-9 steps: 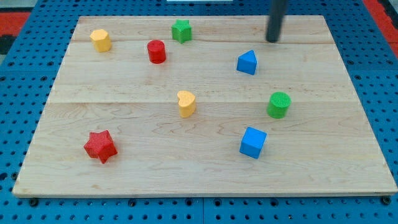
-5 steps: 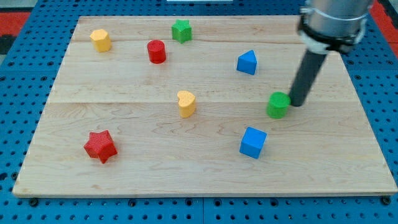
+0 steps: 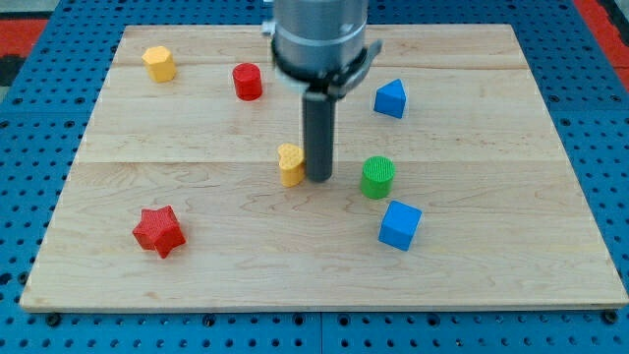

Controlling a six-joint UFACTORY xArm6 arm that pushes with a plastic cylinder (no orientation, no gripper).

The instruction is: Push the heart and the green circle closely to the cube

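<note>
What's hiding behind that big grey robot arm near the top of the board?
Behind the arm is the green star, seen there earlier. Anything directly behind is covered. My tip rests beside the yellow heart, partly hiding it.

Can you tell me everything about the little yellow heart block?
The yellow heart is a small, chunky block that looks like plastic, lying flat near the middle of the wooden board, its heart face up. Its right side is partly hidden behind my tip, which stands right against it on the view's right, seemingly touching. The green circle sits beyond my tip, further to the view's right, and the blue cube lies lower right. No other block touches the heart.
</note>
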